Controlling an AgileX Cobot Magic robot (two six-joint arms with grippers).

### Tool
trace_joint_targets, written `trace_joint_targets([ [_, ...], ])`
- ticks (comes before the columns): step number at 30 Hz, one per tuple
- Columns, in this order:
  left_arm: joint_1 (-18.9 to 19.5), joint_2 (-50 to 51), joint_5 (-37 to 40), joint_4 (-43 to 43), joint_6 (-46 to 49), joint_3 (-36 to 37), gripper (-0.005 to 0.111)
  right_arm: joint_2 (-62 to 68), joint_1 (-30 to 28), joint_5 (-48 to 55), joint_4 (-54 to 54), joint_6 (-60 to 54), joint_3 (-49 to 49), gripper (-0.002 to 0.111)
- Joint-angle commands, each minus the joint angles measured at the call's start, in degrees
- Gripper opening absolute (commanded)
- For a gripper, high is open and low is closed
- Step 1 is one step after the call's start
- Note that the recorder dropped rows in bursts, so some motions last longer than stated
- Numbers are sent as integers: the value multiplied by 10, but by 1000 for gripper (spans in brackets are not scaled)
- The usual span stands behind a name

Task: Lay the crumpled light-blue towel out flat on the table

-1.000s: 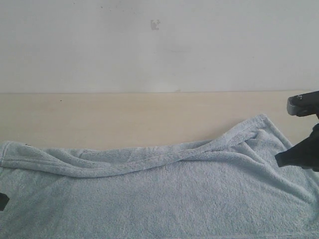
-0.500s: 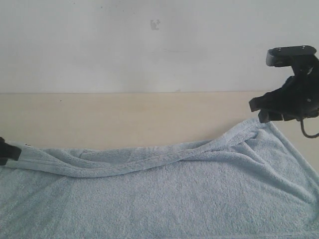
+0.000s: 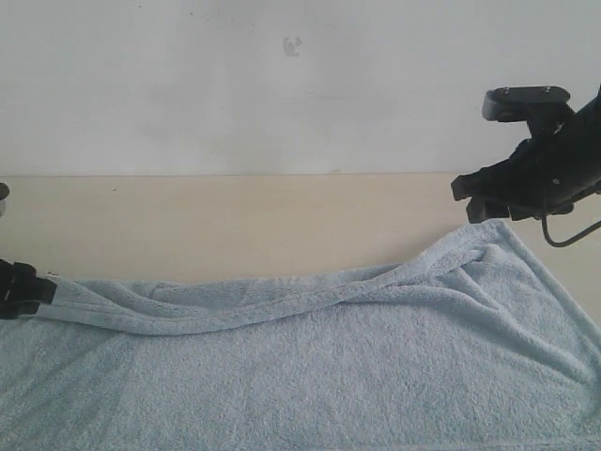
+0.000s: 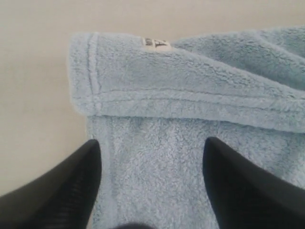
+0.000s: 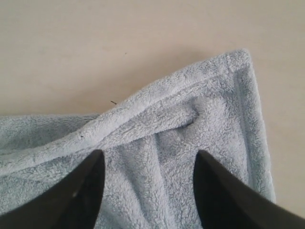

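- The table fills the middle band of the exterior frame, pale and bare between the wall and the cloth. I see no container anywhere on it, so nothing is held in one.
- The towel lies across the lower half of that frame and runs off its bottom edge. Most of it looks flat, but a long rolled fold runs along its far edge, from the left side up to the far right corner. That fold looks the same as a second ago.
- The right tool was low at the right edge of the frame a second ago, held above the cloth. Now it hangs clear above the far right corner, jaws parted and empty, towel visible between them in its wrist view.
- The left tool has come up from the lower left corner of the frame to the left end of the fold. Its jaws stand wide over the cloth, gripping nothing.
- To my eye both have just opened, and the spreading is unfinished: the doubled edge needs pulling out.
- A small white label sits by the folded hem.
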Motion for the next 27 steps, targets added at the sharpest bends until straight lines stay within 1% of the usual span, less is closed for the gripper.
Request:
trace_joint_targets([
  [1,17,16,-38,-3,-35,-3,60,-1,-1,12,1,-18,-3,54],
  [7,41,16,-81,-3,-35,-3,60,-1,-1,24,5,-24,-3,54],
  [15,80,18,-113,-4,-40,-4,60,-1,-1,51,6,-35,-3,54],
  [18,90,27,-107,-17,-40,-16,60,-1,-1,56,6,-36,-3,54],
  [21,91,48,-85,-18,-39,-34,58,-1,-1,62,6,-39,-3,54],
  [24,91,74,-62,-20,-28,-57,52,-1,-1,69,17,-56,-3,54],
  [27,91,93,-48,-49,1,-77,47,-1,-1,71,29,-68,-3,54],
])
